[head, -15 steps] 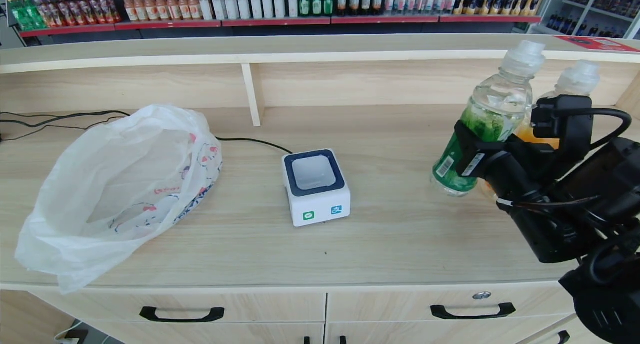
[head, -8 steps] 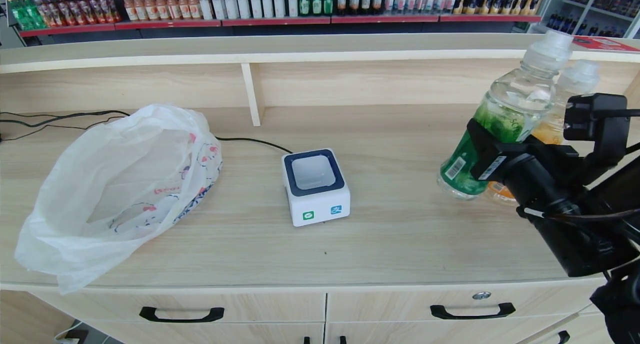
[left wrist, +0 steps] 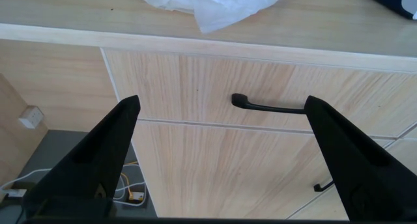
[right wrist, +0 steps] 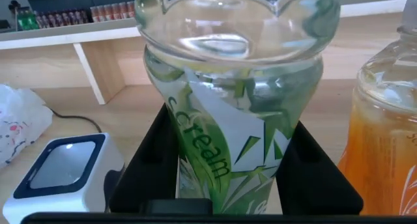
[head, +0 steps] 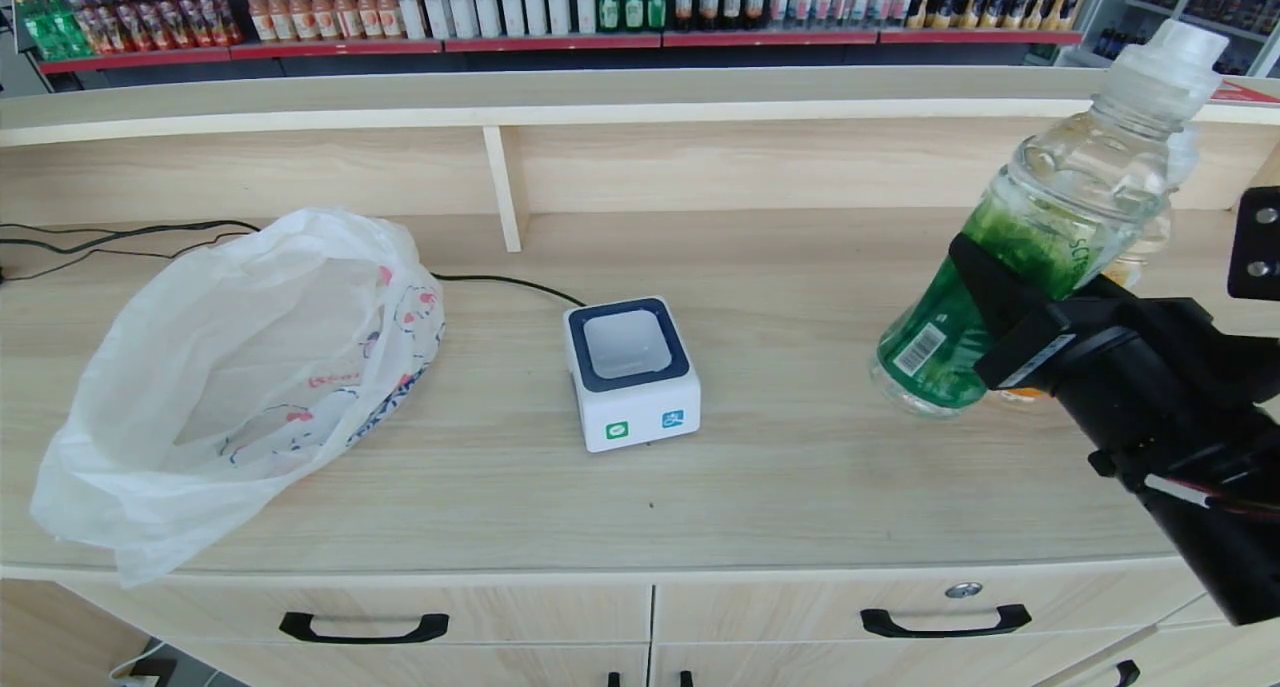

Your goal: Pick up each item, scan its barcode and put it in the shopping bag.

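One bottle is in hand: your right end effector [head: 1015, 302] is pinching the green bottle [head: 1040, 217] around its label, at 3 o'clock from the scanner [head: 632, 372]. The bottle leans with its cap toward 1 o'clock, and its base looks clear of the desk [head: 800, 467]. The orange bottle [right wrist: 384, 139] stands just behind it, near enough to knock. Your left end effector [left wrist: 221, 165] is spread wide with nothing between its fingers, low in front of the drawers [left wrist: 195, 152]. The bag [head: 240, 367] lies open at 9 o'clock from the scanner.

I'd judge you're on the first item: pickup done, scan not yet made. The barcode [head: 920, 349] sits low on the label, facing roughly 8 o'clock. Next, carry the bottle toward 9 o'clock until it is over the scanner's window, and turn the barcode down to face it. Keep the grip firm, because the bottle is smooth and heavy with liquid, so it could slip or swing.
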Tool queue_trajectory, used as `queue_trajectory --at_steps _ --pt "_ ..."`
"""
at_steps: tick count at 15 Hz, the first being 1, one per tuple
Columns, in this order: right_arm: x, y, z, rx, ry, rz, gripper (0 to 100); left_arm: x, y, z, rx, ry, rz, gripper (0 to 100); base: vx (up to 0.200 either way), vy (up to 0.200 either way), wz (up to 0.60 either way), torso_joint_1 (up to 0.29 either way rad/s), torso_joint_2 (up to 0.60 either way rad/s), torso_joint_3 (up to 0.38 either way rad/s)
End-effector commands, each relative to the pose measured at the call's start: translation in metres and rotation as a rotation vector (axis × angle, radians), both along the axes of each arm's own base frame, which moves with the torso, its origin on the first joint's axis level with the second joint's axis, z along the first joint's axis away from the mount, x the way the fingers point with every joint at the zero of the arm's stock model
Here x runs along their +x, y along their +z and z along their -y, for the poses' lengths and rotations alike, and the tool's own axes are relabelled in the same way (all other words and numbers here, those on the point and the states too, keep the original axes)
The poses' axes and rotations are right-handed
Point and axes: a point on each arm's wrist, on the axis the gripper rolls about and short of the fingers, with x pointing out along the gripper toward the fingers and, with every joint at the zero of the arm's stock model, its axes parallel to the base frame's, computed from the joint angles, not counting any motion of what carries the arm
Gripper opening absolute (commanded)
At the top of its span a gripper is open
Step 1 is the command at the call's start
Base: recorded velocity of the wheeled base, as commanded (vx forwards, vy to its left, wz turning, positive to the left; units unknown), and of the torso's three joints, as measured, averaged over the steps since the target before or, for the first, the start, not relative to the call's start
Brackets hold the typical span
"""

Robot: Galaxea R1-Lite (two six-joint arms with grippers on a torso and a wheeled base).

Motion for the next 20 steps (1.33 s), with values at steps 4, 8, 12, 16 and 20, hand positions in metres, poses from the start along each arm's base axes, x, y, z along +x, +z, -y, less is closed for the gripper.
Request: queue_trajectory --at_steps 4,8,12,16,20 --pt "-0.047 -0.001 0.022 -0.023 0.079 0.039 0 0.0 0.0 0.0 0.0 0.0 0.0 100 0.0 0.0 0.0 0.0 0.0 0.0" --pt "-0.053 0.008 0.007 -0.03 0.193 0.07 0 0.0 0.0 0.0 0.0 0.0 -0.001 100 0.0 0.0 0.0 0.0 0.0 0.0" --pt "-0.041 0.028 -0.015 -0.005 0.215 0.079 0 0.0 0.0 0.0 0.0 0.0 0.0 100 0.0 0.0 0.0 0.0 0.0 0.0" --pt "-0.062 0.056 -0.023 0.03 0.3 0.111 0 0.0 0.0 0.0 0.0 0.002 0.0 100 0.0 0.0 0.0 0.0 0.0 0.0" --pt "-0.088 0.077 -0.023 0.13 0.398 0.084 0 0.0 0.0 0.0 0.0 0.0 0.0 100 0.0 0.0 0.0 0.0 0.0 0.0"
